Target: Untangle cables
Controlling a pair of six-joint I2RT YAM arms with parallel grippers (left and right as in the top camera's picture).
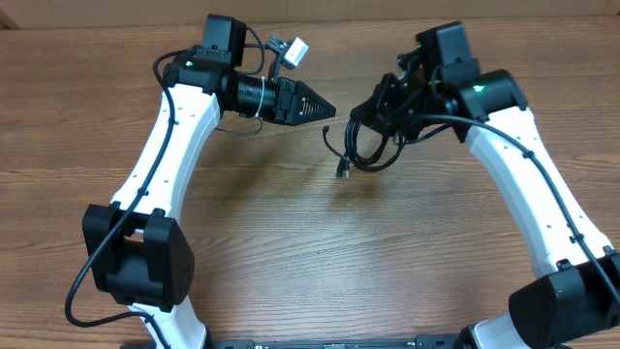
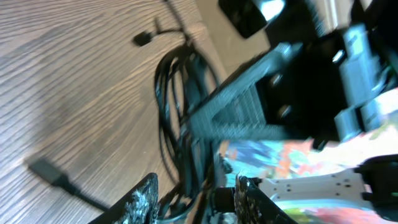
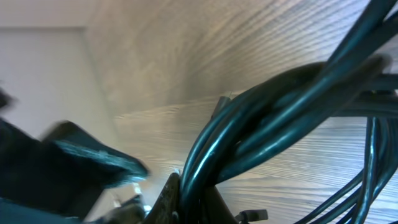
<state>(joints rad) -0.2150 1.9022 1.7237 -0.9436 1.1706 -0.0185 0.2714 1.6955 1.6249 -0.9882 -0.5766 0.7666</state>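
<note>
A bunch of thin black cables (image 1: 363,145) hangs in loops just right of the table's middle, with its plug ends hanging above the wood. My right gripper (image 1: 366,111) is shut on the top of this bunch. In the right wrist view the cables (image 3: 280,106) run tight between the fingers of the right gripper (image 3: 193,201). My left gripper (image 1: 327,109) points right, its tip just left of the bunch. In the left wrist view the left gripper (image 2: 196,199) has its jaws apart. The cable loops (image 2: 171,93) hang beyond it, and a plug (image 2: 46,169) hangs above the wood.
Bare wooden table (image 1: 320,252) stretches in front of the bunch. The left arm's black base (image 1: 136,257) and the right arm's base (image 1: 567,305) stand near the front corners. The right arm's black wrist (image 2: 298,87) fills the upper right of the left wrist view.
</note>
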